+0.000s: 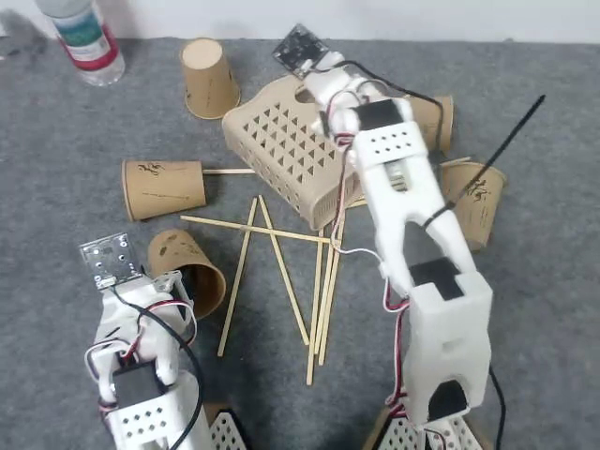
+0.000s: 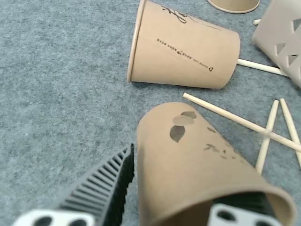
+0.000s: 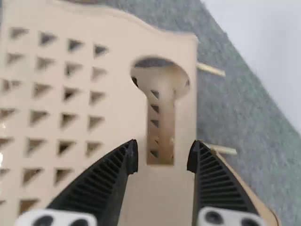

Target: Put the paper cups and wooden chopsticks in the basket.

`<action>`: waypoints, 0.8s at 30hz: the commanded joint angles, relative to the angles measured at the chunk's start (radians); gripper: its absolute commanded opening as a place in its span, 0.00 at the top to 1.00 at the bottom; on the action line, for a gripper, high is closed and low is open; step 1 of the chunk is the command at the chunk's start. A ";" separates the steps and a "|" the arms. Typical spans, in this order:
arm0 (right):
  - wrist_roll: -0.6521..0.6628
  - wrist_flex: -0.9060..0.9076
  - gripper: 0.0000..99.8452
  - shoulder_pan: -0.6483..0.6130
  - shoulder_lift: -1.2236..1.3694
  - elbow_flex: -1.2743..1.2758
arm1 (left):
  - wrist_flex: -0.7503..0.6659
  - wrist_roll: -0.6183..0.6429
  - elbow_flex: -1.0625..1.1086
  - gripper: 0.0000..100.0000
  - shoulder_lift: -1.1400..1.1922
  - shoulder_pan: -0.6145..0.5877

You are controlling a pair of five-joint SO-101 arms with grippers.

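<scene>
5 cups (image 1: pixel 164 187) outside basket (image 1: pixel 281 141) (prob. tipped) | R tool (image 3: pixel 163 148) at its wall

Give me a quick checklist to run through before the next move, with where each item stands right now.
1. Basket upright, opening up: not ok. It lies tipped, with a perforated wall facing up.
2. Right gripper open at the basket's handle cutout: ok.
3. Left gripper lined up on the leaf-printed cup: ok. One finger is outside its wall, and the other seems to be inside the rim.
4. Leaf-printed cup clamped: not ok, the fingers are open.
5. Chopsticks in the basket: not ok. They lie scattered on the carpet.
</scene>
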 commanded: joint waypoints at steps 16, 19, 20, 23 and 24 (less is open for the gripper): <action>0.130 -0.016 0.82 0.041 0.134 -0.147 | 0.006 0.002 -0.005 0.74 -0.023 -0.005; 0.083 -0.016 0.82 0.048 0.094 -0.152 | 0.006 0.002 -0.005 0.74 -0.023 -0.005; 0.048 -0.016 0.82 0.050 0.073 -0.152 | 0.006 0.002 -0.005 0.74 -0.023 -0.005; -0.003 -0.035 0.82 0.056 0.027 -0.152 | 0.006 0.002 -0.005 0.74 -0.023 -0.005; 0.003 -0.061 0.82 0.056 0.024 -0.149 | 0.006 0.002 -0.005 0.74 -0.023 -0.005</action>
